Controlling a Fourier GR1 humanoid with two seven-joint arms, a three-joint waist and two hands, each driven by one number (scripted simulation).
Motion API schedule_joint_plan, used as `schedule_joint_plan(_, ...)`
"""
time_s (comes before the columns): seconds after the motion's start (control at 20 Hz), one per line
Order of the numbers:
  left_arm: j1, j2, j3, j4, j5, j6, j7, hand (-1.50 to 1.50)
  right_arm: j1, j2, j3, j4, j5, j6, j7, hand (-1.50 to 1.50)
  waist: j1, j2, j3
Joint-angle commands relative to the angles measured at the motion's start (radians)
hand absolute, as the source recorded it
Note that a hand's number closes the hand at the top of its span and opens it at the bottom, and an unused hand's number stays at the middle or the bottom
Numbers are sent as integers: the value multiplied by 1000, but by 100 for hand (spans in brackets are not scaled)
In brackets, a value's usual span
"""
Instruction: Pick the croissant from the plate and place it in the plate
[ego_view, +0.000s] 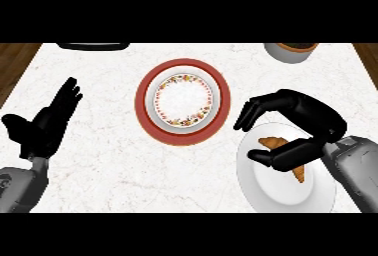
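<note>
We see the white marbled counter (96, 150) spreading under both hands. Ahead and to the left of the right hand (303, 117) sits a red plate (142, 100), with a smaller flower-rimmed plate (159, 97) resting on it. Directly below the right hand lies a plain white plate (277, 192), near the red one but apart from it. The left hand (48, 125) rests well off to the far side of the red plate, fingers straight and spread.

The right hand is curled over the white plate. Its thumb crosses the croissant's middle and its fingers arch over the pastry's far end. The croissant (273, 143) lies on the white plate, its two ends showing on either side of the thumb. Beyond the right hand stands a grey pot (289, 54) at the counter's far edge.
</note>
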Motion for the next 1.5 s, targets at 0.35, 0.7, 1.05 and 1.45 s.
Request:
schedule_joint_plan(0.35,-2,-74,-55,9,-22,52,78,0,12,-226,43,318,308,302,-588,-150,19,4,8)
schedule_joint_plan(0.7,-15,-83,-65,-5,-44,75,120,0,-46,-297,179,461,532,132,-829,-150,25,-4,5)
schedule_joint_plan(1.05,-34,-133,-76,66,-81,88,88,0,-142,-270,333,585,690,17,-889,-150,-1,-7,0)
schedule_joint_plan(1.45,24,-123,-47,11,-80,67,104,0,-239,-197,400,780,886,-205,-938,-150,-6,-14,0)
